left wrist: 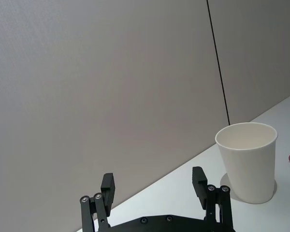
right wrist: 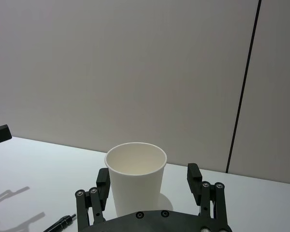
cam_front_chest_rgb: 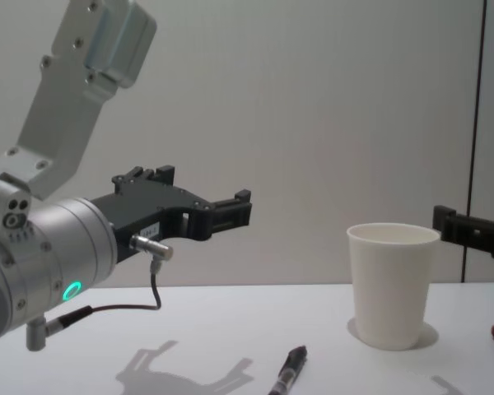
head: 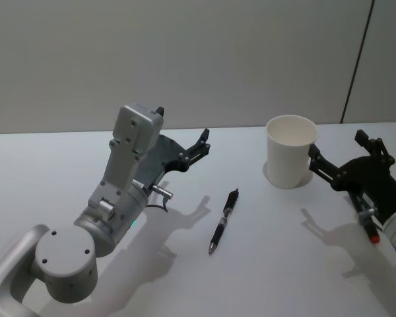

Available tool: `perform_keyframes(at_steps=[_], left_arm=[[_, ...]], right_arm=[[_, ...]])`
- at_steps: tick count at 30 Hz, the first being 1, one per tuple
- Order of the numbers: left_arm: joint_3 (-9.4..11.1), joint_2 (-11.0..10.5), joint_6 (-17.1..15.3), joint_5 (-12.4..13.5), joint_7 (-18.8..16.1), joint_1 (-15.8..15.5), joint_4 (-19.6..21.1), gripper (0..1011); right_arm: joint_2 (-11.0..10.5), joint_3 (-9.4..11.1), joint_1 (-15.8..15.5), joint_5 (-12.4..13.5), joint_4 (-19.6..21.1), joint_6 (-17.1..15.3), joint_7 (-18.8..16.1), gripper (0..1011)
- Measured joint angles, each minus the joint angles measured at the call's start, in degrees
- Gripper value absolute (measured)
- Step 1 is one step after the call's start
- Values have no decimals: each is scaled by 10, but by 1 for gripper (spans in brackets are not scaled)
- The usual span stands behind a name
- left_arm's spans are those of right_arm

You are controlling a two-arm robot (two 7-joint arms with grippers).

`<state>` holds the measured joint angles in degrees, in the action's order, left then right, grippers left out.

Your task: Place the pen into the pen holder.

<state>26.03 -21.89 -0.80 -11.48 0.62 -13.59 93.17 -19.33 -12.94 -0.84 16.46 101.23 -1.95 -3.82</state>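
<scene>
A black pen (head: 223,221) lies flat on the white table (head: 66,165), between my two arms; its far end also shows low in the chest view (cam_front_chest_rgb: 286,372). The pen holder, a white paper cup (head: 290,150), stands upright to the pen's far right. My left gripper (head: 197,148) hovers open above the table, to the left of and beyond the pen, holding nothing. My right gripper (head: 338,150) is open right beside the cup's right side. In the right wrist view the cup (right wrist: 135,176) sits just ahead, between the spread fingers (right wrist: 193,175).
A grey wall (head: 204,59) with a dark vertical seam runs behind the table's far edge. Bare tabletop lies in front of the pen and between it and the cup. The left arm's large grey joint (head: 63,261) fills the near left corner.
</scene>
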Motion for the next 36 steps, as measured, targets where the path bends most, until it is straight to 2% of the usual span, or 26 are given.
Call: perform_keyframes(at_steps=[36], left_arm=[[0,0,0,0,0,0,0,1001]], right_arm=[[0,0,0,0,0,0,0,1001]])
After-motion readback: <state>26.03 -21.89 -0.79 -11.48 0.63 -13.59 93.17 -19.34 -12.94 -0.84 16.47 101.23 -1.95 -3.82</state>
